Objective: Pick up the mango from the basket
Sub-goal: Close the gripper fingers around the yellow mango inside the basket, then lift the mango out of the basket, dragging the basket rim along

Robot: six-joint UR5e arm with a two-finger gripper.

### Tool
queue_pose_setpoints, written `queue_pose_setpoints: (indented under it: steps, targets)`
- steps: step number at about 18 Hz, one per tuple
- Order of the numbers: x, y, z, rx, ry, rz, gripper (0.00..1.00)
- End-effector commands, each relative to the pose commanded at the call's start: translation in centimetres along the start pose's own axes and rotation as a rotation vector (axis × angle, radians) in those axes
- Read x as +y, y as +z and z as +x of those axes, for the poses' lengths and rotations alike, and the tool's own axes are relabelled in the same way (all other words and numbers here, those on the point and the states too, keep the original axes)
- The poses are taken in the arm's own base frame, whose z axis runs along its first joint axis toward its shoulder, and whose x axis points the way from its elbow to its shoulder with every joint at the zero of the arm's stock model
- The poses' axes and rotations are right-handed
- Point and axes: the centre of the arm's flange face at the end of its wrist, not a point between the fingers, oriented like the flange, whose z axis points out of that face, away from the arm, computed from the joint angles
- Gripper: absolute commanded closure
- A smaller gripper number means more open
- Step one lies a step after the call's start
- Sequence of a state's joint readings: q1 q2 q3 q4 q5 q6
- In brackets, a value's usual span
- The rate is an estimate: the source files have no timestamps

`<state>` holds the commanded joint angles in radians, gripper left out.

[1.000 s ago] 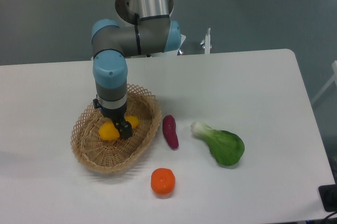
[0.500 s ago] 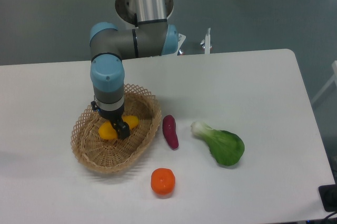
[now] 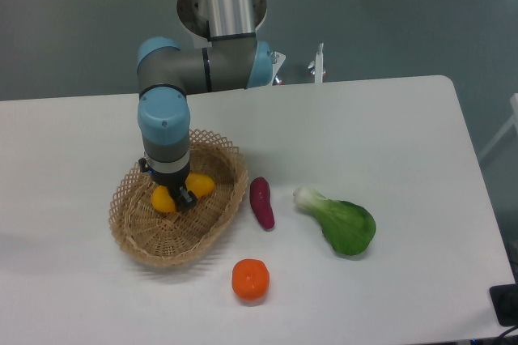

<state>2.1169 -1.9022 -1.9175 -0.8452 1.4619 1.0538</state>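
Note:
The mango [image 3: 164, 199] is yellow-orange and lies across the middle of the wicker basket [image 3: 212, 216] at the table's left. My gripper [image 3: 180, 197] points straight down over the basket. Its fingers are closing around the mango's middle, so the fruit shows on both sides of them. The mango still rests on the basket's floor. The gripper body hides the mango's centre.
A purple sweet potato [image 3: 261, 202] lies just right of the basket. A round orange fruit [image 3: 250, 278] sits in front of it. A green bok choy [image 3: 341, 223] lies further right. The robot base stands behind the basket at the table's far edge.
The gripper has moved a little down and is closing around the mango. The other objects have not moved.

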Motion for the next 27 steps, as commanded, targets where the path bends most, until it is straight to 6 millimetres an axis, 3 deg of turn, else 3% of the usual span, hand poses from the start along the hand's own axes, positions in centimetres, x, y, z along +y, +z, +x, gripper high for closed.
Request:
queue_pose_setpoints:
  steps: [6,8,12,18,27]
  targets:
    - [0.3,-2.8,-0.2,-0.045,-0.013,0.022,0.58]
    - [0.7,-3.4,-1.1,-0.06,-0.026,0.021,0.58]
    - [3.0,-6.8,-3.8,-0.114,-0.089,0.044,0.58]
    - [6.0,-8.7,-6.0,-0.157,-0.148,0.032,0.58]
    - [12.5,-12.5,-11.4,-0.217,-0.269,-0.008,0.57]
